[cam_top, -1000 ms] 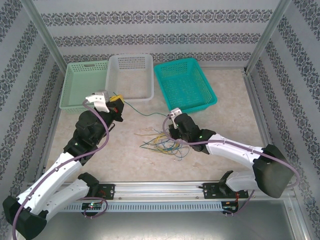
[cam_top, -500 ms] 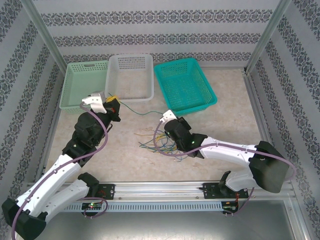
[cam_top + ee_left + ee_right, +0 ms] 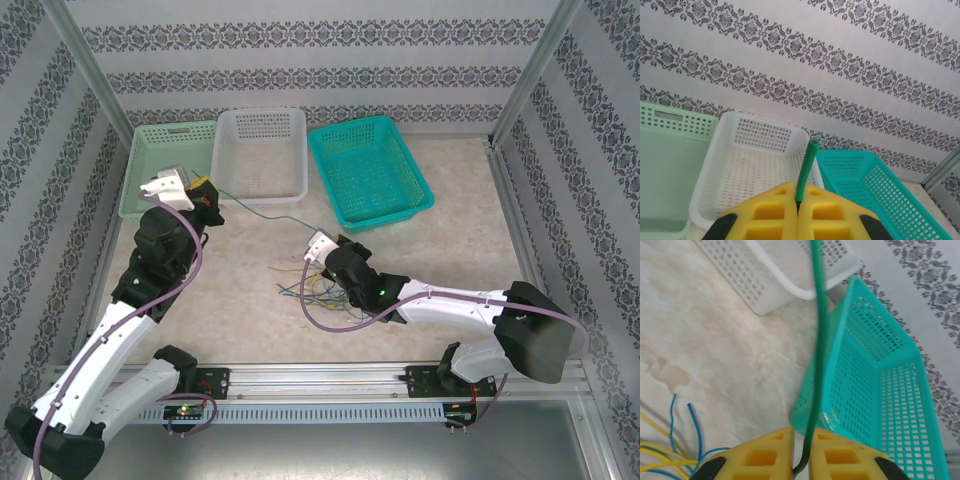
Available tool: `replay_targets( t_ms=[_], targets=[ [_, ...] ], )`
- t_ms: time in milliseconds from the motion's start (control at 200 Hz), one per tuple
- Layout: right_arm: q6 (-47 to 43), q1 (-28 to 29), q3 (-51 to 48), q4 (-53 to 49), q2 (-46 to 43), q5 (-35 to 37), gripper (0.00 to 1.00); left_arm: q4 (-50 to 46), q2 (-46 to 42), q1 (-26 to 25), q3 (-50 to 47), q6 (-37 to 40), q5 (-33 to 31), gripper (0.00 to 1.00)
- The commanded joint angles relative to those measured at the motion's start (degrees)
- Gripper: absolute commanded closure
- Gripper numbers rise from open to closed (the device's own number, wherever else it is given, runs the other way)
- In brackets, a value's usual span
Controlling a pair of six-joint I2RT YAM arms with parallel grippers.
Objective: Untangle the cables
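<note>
Cables [image 3: 305, 290] in yellow, blue and green lie in a loose tangle near the middle of the bench [image 3: 460, 250], a little toward its near edge. One green cable [image 3: 265, 213] leaves the heap and is held up in the air between the two hands. Open surface lies on every side of the tangle, widest toward the left edge. Along the far edge stand a pale green basket [image 3: 135, 175], a white basket [image 3: 300, 150] and a teal basket [image 3: 415, 180], side by side.

The right arm covers part of the heap, so the crossings of the thin strands are hard to make out. The right wrist view cuts off all but a few blue and yellow ends at its lower left.

The left hand [image 3: 797, 200], over the near edge of the pale green basket, has its yellow pads pressed together on the green cable [image 3: 806, 167], whose end sticks up past them. The right hand [image 3: 801, 440], just beyond the tangle, has its pads slightly parted, and the green cable [image 3: 817, 340] runs through the narrow gap.
</note>
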Motion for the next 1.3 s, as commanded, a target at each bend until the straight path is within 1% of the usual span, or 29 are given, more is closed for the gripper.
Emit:
replay_targets(
  t_ms=[0,20,40,60,85,105,130,170,255,310,355,430,515,560,639,714,799,844,914,1044,1124,1184,1294],
  targets=[
    [6.46,-0.31,4.96,-5.74,2.83,-5.66,0.77,6.41,2.53,1.19,1.47,-1.43,0.74,1.00],
    [8.08,-0.49,6.37,-6.94,3.63,-6.33,0.72,7.05,3.23,1.36,1.63,-1.20,0.82,1.00],
    [9.73,-0.62,7.88,-7.96,4.61,-6.83,0.63,7.78,3.94,1.61,1.83,-0.93,1.01,1.00],
    [11.25,-0.76,9.44,-9.01,5.57,-7.28,0.50,8.46,4.73,1.66,2.16,-0.55,1.06,1.00],
    [12.98,-1.00,11.32,-10.36,6.77,-7.81,0.31,9.18,5.89,1.93,2.71,0.17,1.13,1.00],
    [14.47,-1.25,12.97,-11.69,7.82,-8.16,0.20,9.67,6.76,2.24,3.22,0.92,1.24,1.00],
    [16.49,-1.61,15.17,-13.28,8.92,-8.62,0.13,10.29,8.13,2.58,4.18,1.98,1.66,1.00],
    [19.23,-2.30,18.12,-15.95,10.23,-10.24,0.11,10.60,10.46,3.28,6.29,3.80,2.66,1.00],
    [23.58,-3.84,20.14,-15.54,10.26,-13.25,0.06,10.30,15.86,4.93,11.62,7.39,5.13,1.00],
    [26.68,-5.81,19.62,-13.73,9.03,-17.26,0.05,10.30,18.99,6.41,14.75,8.80,6.61,1.00],
    [29.58,-8.19,19.45,-12.82,8.08,-21.21,0.04,10.62,21.28,7.81,17.07,9.38,8.10,1.00],
    [34.88,-12.46,19.49,-12.61,7.16,-27.00,0.05,10.70,25.32,10.09,21.56,10.71,10.41,1.00],
    [39.67,-17.36,19.46,-12.12,6.94,-34.61,0.05,7.58,31.21,11.86,28.70,13.23,11.90,1.00],
    [40.59,-19.13,19.27,-11.77,6.90,-37.22,0.04,5.12,34.58,12.46,32.91,15.02,12.43,1.00],
    [40.02,-20.98,18.56,-11.07,6.33,-39.22,0.02,1.97,39.76,13.61,39.13,16.96,12.66,1.00],
    [40.00,-22.23,17.55,-9.45,5.55,-41.20,0.02,1.60,43.36,14.34,42.45,18.34,12.60,1.00],
    [40.15,-23.69,17.15,-7.69,5.41,-45.06,0.02,0.92,46.70,14.64,45.99,20.26,12.95,1.00],
    [40.26,-24.21,18.03,-8.67,5.79,-45.11,0.02,-0.40,48.84,14.66,48.62,21.48,13.87,1.00],
    [40.68,-25.07,19.60,-10.78,6.52,-43.09,0.02,-4.16,52.60,14.66,53.79,23.37,14.69,1.00],
    [43.52,-28.25,21.86,-15.29,7.65,-39.16,0.06,-11.72,59.55,14.75,62.64,28.51,13.22,1.00],
    [44.52,-30.40,22.94,-17.35,8.59,-39.06,0.09,-17.33,63.79,14.92,68.08,31.69,11.00,1.00],
    [45.03,-31.65,23.23,-17.86,9.21,-40.38,0.11,-19.55,65.46,15.10,70.05,34.13,10.09,1.00],
    [45.27,-32.70,23.23,-18.45,9.77,-40.90,0.11,-20.81,66.03,15.83,70.09,37.56,10.25,1.00]
  ],
)
